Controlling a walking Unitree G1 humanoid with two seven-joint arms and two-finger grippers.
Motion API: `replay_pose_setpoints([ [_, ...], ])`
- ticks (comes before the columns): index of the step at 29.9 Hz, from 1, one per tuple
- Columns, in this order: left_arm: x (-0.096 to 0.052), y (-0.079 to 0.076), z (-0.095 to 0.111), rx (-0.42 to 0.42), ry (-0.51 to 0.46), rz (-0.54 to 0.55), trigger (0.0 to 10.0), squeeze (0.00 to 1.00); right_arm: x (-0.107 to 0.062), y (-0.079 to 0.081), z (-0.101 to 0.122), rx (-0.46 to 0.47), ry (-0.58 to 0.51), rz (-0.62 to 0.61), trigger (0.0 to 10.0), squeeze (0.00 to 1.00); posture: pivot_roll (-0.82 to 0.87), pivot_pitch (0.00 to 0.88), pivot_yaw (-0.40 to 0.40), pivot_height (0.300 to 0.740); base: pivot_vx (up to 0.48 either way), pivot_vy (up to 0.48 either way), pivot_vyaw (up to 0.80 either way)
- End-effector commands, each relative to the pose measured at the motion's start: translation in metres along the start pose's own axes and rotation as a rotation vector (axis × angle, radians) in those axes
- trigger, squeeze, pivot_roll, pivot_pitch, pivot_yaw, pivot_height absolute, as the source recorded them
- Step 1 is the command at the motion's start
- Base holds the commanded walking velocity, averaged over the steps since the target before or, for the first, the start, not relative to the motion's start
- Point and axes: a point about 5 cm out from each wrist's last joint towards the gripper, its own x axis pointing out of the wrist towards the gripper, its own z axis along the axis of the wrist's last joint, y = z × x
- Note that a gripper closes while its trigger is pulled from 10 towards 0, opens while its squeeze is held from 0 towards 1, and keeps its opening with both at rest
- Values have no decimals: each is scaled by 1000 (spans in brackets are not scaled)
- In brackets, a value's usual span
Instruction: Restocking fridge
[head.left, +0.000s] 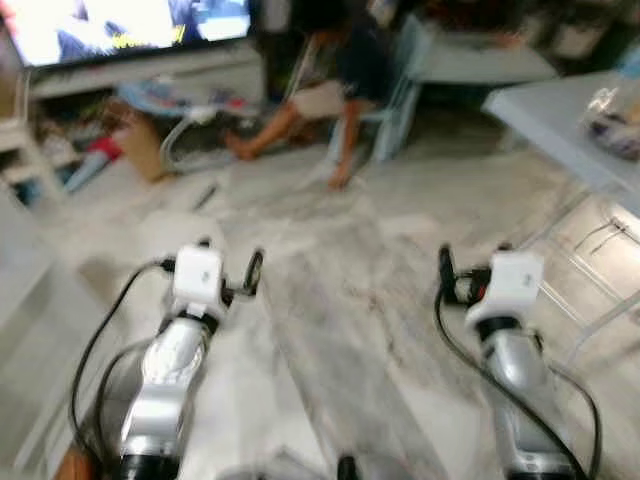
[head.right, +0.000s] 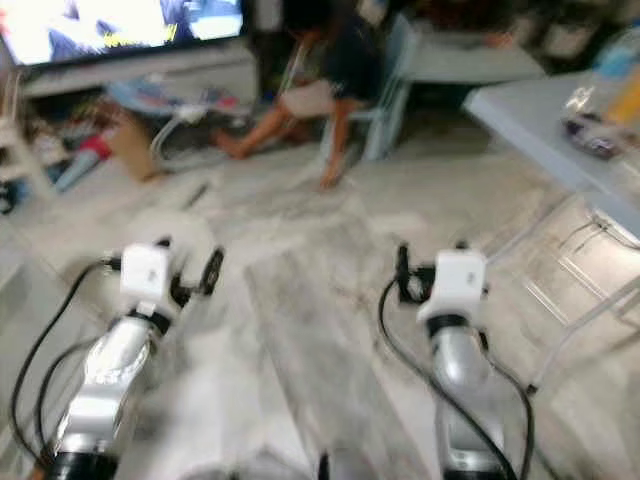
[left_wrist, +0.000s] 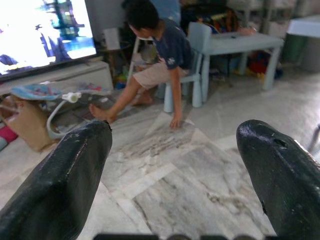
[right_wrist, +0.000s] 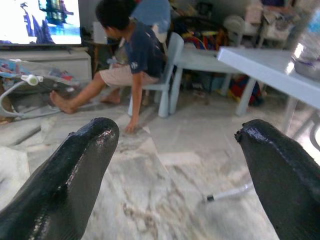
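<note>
Left tool (left_wrist: 170, 165) and right tool (right_wrist: 175, 165): fingers apart, empty, above open marble floor (head.left: 340, 300). Person (left_wrist: 160, 55) seated ahead; pale surface (head.left: 560, 120) edge at right. Fridge unseen.

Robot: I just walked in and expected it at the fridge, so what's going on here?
Nothing is being handled. The left gripper and right gripper are both held out over the marble floor, open and empty. Ahead, a person sits on a small chair, leaning down with a hand on the floor, near a lit TV. A table stands to the right.
</note>
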Motion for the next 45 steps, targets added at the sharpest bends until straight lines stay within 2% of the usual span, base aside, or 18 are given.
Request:
replay_pose_setpoints([
  [1,1,-2,1,-2,-3,-2,10000,0,0,-4,3,-8,-12,-14,10000,0,-109,35,16,740,0,0,-800],
  [29,1,-2,0,-3,-4,1,10000,0,0,-4,3,-7,-12,-14,10000,0,-110,34,20,740,0,0,-800],
  [30,-9,11,-14,17,58,23,10000,0,-11,1,-9,-28,7,39,10000,0,-78,0,30,740,0,0,0],
  [31,-9,11,-14,17,58,23,10000,0,-11,1,-9,-28,7,39,10000,0,-78,0,30,740,0,0,0],
  [32,-18,19,-24,25,99,40,10000,0,-20,6,-17,-42,18,79,10000,0,-85,0,38,740,0,0,0],
  [34,-24,25,-31,31,116,80,10000,0,-30,8,-23,-51,22,102,10000,0,-98,0,47,740,0,0,0],
  [41,-18,19,-23,5,54,167,10000,0,-23,2,-14,-34,-11,37,10000,0,-97,0,53,740,159,0,0],
  [45,-18,10,-22,3,47,123,10000,0,-21,8,-11,-27,-26,70,10000,0,-93,0,50,740,430,0,0],
])
